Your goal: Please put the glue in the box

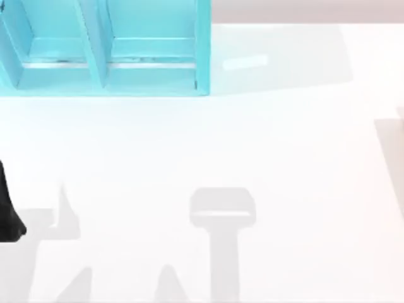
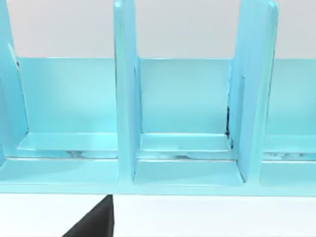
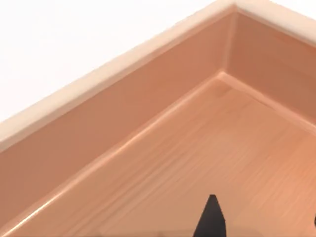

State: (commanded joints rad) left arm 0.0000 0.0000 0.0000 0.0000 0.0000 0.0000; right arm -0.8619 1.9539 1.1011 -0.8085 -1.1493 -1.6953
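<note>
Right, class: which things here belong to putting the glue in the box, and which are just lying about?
Belongs to the job:
wooden box, seen from inside
right gripper, above the box's floor

Just about:
blue compartment rack, at the top view's upper left
white table
left gripper, idle, facing the rack

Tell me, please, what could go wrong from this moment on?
1. The right claw hangs low inside the wooden box, near a corner; a sideways move could strike a wall and shove the box.
2. The left claw faces the blue shelf at close range; moving forward could bump its front edge or a divider.
3. I cannot tell where the glue is, so an early release is possible.
</note>
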